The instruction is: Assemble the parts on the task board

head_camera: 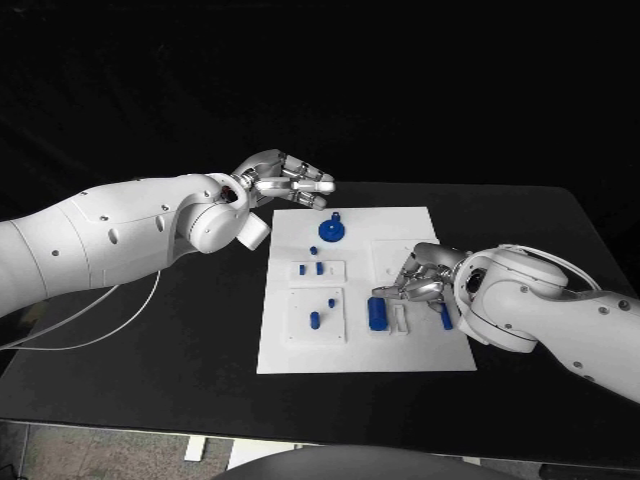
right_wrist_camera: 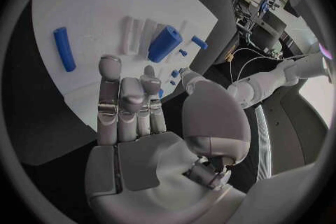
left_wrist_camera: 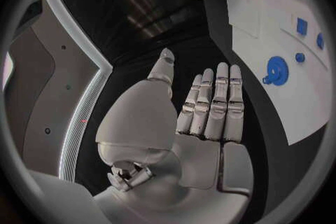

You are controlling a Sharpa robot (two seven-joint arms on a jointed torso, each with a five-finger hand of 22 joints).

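Your right hand (head_camera: 418,275) hung over the right part of the board (head_camera: 407,355), fingers apart and gripping nothing; the right wrist view showed them bent side by side with the thumb off to one side. Just under the fingertips lay the block (head_camera: 376,312), a chunky blue piece resting beside white ribs, and near it, toward the board's right edge, the bar (head_camera: 444,316). From these pictures I could not tell whether any fingertip touched the block.

Your left hand (head_camera: 281,180) sat off the board's far left corner, fingers loosely curled, holding nothing; the left wrist view showed it flat and free. The gear (head_camera: 330,231) stood on the far part of the board, close to that hand, and small pegs (head_camera: 314,319) sat in the left plates.

By my reading, the step was picking up the block. To do it well, you needed to bring the thumb to one long side and the fingers to the other, keeping clear of the ribs, and close squarely so the piece did not roll or skid toward the bar. Lift only once both sides were firmly pinched.
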